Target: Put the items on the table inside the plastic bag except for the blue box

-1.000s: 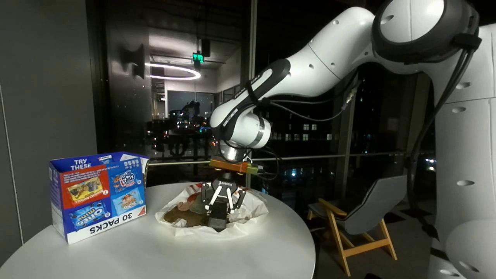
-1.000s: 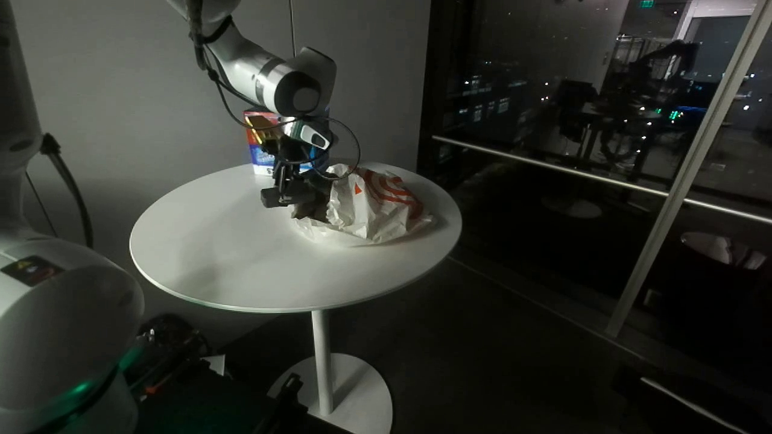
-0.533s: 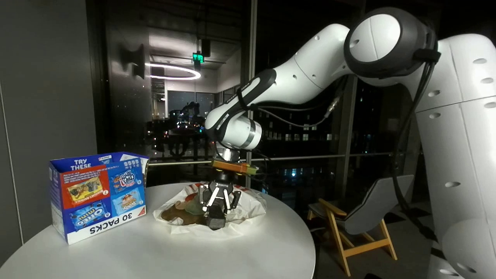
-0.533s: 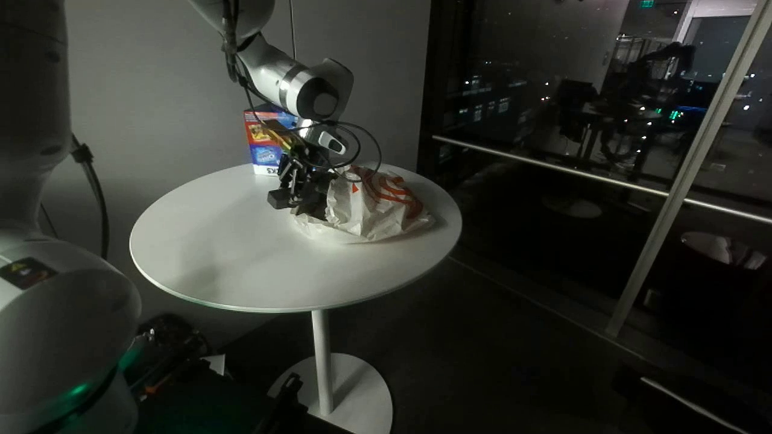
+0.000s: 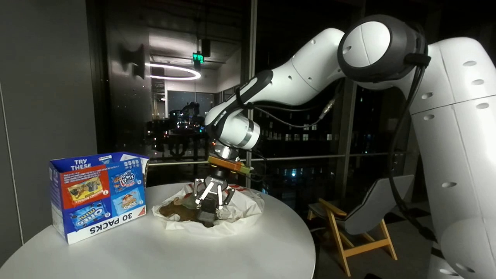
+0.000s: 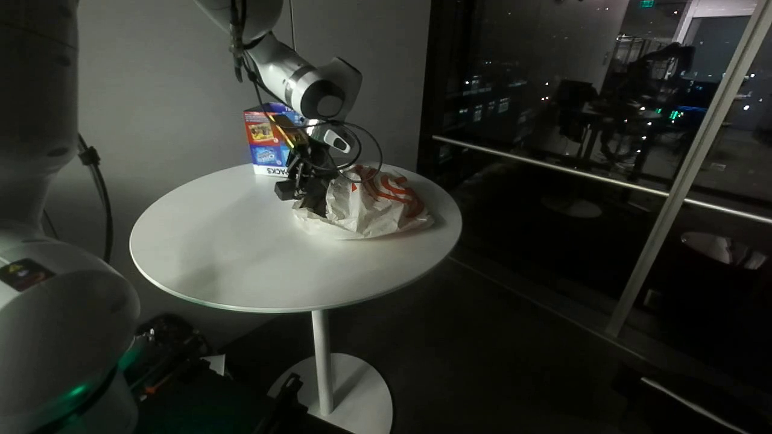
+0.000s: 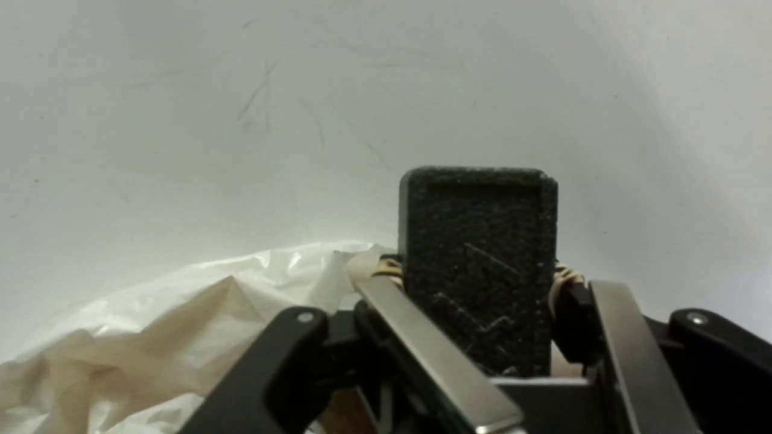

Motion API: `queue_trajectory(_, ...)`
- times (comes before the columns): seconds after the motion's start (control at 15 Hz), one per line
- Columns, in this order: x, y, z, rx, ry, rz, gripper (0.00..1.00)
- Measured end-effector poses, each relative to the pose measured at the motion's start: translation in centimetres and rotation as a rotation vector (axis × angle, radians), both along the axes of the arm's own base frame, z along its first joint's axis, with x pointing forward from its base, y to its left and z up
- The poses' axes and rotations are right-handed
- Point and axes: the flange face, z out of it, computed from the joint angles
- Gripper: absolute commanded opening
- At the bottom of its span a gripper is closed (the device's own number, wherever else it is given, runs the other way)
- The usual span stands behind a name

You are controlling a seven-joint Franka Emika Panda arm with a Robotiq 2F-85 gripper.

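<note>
My gripper is shut on a black block, with a finger on each side of it. In both exterior views, the gripper holds the black block at the open mouth of the white plastic bag. The bag lies on its side and shows red print in an exterior view. A brown item shows in the bag's mouth; the rest of the inside is hidden. The bag's edge shows in the wrist view. The blue box stands upright on the table.
The round white table bears the bag and the blue box. A grey chair with wooden arms stands on the floor beyond the table. Windows and a grey wall lie behind.
The gripper has moved with the black block deeper over the bag's mouth, left in one exterior view and right in another. The gripper has tilted, and the bag has shifted slightly.
</note>
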Motion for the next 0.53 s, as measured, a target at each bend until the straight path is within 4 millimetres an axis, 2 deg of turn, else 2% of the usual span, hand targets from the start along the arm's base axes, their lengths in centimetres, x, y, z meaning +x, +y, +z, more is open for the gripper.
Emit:
queue_trajectory(0.2, 0.0, 0.1, 0.0, 0.049, 0.010, -0.038, 0.33)
queue_trajectory(0.53, 0.0, -0.6, -1.4, 0.114, 0.069, -0.091, 0.33)
